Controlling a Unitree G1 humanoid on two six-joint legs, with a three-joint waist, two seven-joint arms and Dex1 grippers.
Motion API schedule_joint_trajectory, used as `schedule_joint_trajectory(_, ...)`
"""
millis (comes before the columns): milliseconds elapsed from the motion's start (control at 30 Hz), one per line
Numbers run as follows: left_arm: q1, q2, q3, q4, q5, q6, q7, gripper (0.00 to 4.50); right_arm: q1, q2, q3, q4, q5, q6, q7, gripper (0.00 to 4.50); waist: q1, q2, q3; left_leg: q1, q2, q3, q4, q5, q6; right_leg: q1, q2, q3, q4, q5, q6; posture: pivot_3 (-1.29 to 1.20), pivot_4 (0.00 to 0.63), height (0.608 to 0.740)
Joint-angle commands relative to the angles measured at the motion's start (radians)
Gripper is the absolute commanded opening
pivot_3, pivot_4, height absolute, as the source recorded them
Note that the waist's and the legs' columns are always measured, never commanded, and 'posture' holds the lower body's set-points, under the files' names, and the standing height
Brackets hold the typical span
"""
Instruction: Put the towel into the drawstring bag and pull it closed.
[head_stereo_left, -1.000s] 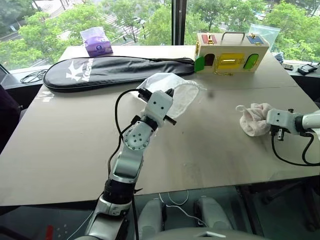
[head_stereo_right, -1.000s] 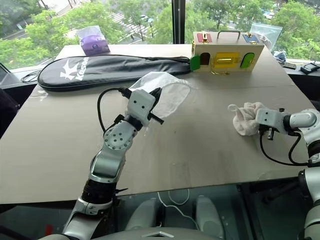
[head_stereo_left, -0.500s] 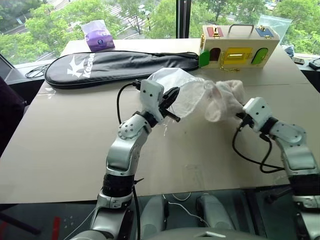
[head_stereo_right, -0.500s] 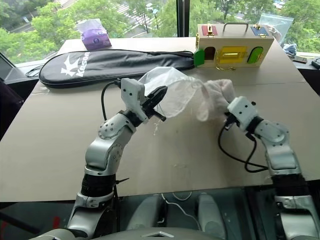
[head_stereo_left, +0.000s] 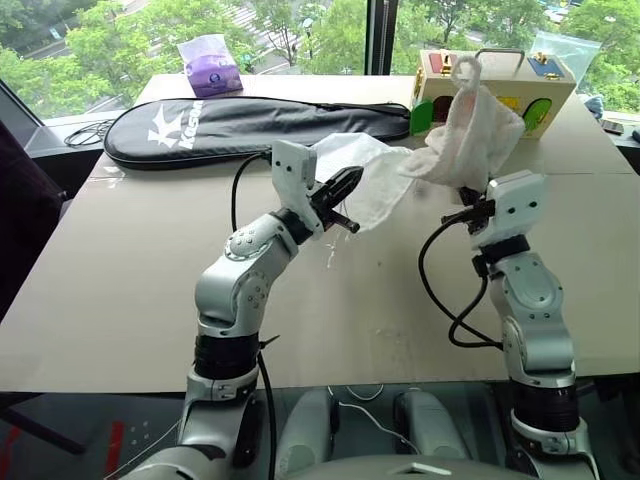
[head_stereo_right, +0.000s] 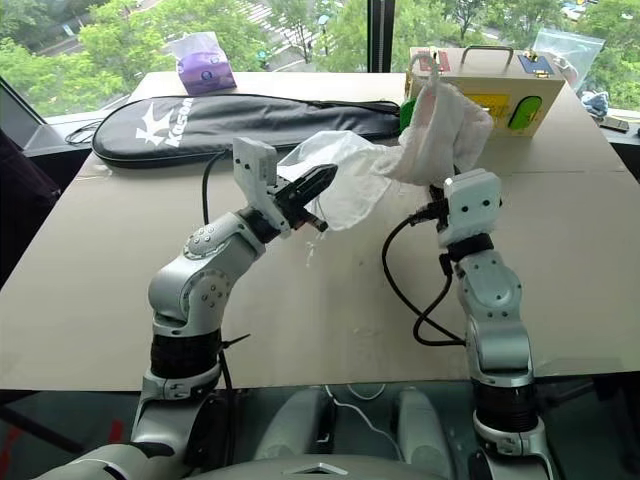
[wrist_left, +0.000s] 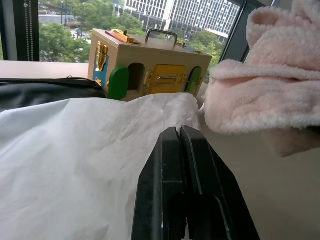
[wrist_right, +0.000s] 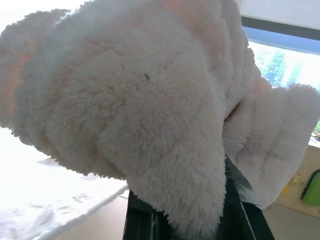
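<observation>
Left eye view, drawstring bag (head_stereo_left: 375, 180) held level, lengthwise toward towel (head_stereo_left: 470, 135)

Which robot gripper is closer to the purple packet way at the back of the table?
Left. The left gripper, shut on the bag, is mid-table on the purple packet's side. The right gripper, holding the towel, sits farther across, near the wooden box.

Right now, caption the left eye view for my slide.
Left hand holds the drawstring bag up while right hand lifts the towel beside it.
</observation>
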Motion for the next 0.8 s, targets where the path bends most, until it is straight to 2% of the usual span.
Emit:
schedule_joint_trajectory(33, -0.035, -0.009, 0.029, -0.039, -0.058, 0.03, 0.026, 0.0, 0.005, -0.045, 0.044, 0.02, -0.054, -0.111, 0.025, 0.01, -0.005, 0.0, 0.0, 0.0, 0.0, 0.0, 0.0, 0.0, 0.0, 0.0, 0.0, 0.0, 0.0, 0.0, 0.0, 0.0, 0.15, 0.74)
schedule_joint_trajectory(400, -0.009, -0.004, 0.031, -0.101, -0.199, 0.127, 0.026, 0.0, -0.114, -0.143, 0.227, 0.347, -0.119, -0.232, 0.216, 0.01, -0.014, 0.0, 0.0, 0.001, 0.0, 0.0, 0.0, 0.0, 0.0, 0.001, 0.001, 0.001, 0.0, 0.0, 0.0, 0.0, 0.15, 0.74)
schedule_joint_trajectory(667, 0.05, 0.026, -0.008, -0.147, -0.22, 0.131, 0.014, 0.0, -0.223, -0.157, 0.281, 0.421, -0.142, -0.258, 0.306, 0.01, -0.013, 0.0, 0.0, 0.001, 0.001, 0.0, 0.0, 0.001, -0.002, 0.001, 0.001, 0.001, 0.0, 0.0, 0.0, 0.0, 0.15, 0.74)
schedule_joint_trajectory(733, 0.066, 0.037, -0.016, -0.156, -0.222, 0.131, 0.009, 0.0, -0.226, -0.118, 0.248, 0.408, -0.07, -0.224, 0.313, 0.01, -0.013, 0.0, 0.0, 0.001, 0.001, 0.0, 0.0, 0.001, -0.002, 0.001, 0.001, 0.001, 0.0, 0.0, 0.0, 0.0, 0.15, 0.74)
schedule_joint_trajectory(800, 0.089, 0.05, -0.026, -0.171, -0.226, 0.132, 0.0, 0.0, -0.213, -0.01, 0.148, 0.363, 0.131, -0.094, 0.293, 0.01, -0.015, 0.0, 0.0, 0.001, 0.001, 0.0, 0.0, 0.001, -0.002, 0.001, 0.001, 0.001, 0.0, 0.0, 0.0, 0.0, 0.15, 0.74)
